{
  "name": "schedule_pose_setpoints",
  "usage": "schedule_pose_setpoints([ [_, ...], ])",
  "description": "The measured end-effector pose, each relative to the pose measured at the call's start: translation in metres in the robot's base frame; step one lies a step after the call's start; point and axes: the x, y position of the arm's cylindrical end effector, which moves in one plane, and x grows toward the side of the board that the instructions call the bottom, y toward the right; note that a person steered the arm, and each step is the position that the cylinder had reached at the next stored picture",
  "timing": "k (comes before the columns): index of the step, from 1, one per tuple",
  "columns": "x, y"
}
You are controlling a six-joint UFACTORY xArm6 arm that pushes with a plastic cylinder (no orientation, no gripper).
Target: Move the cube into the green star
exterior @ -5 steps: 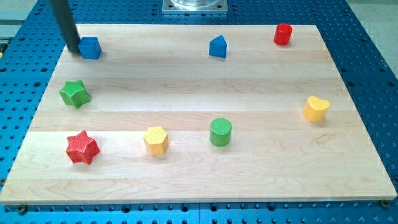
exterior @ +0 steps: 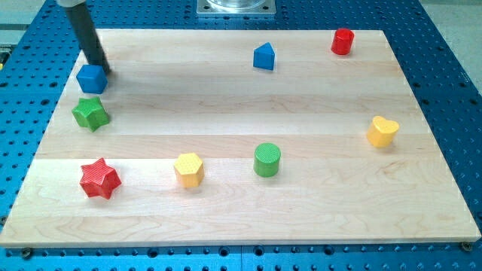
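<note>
Camera view looks down at an angle on a pale wooden surface [exterior: 241,105] lying on a blue perforated base [exterior: 452,90]. My tip [exterior: 103,71] sits at the far left of the surface, touching the upper right edge of the blue cube [exterior: 91,78], with the dark rod slanting up and to the left out of the view's top. This arm carries no jaws, only the rod, so nothing is spread, pressed together or pinched.

The blue cube rests flat, just right of the surface's left edge. It is about as wide as it is deep, so no long axis can be made out; its edges sit slightly turned against the surface's edges, and one face looks toward the view's bottom. Just below it, a little to the left, stands the green star [exterior: 90,114]; the two are near each other, and whether they touch I cannot tell.

Farther down the left side lies the red star [exterior: 99,178]. Along the near part, from left to right, stand a yellow hexagonal block [exterior: 188,168] and a green cylinder [exterior: 266,159]. A yellow heart-shaped block [exterior: 382,131] sits at the right. At the far edge are a blue house-shaped block [exterior: 263,56] with its peak pointing to the view's top, and a red cylinder [exterior: 343,41] toward the right corner.
</note>
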Motion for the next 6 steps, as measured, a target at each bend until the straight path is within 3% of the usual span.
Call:
schedule_pose_setpoints([
  [1, 0.046, -0.037],
  [2, 0.087, 0.01],
  [3, 0.044, -0.002],
  [4, 0.016, 0.053],
  [6, 0.068, 0.051],
])
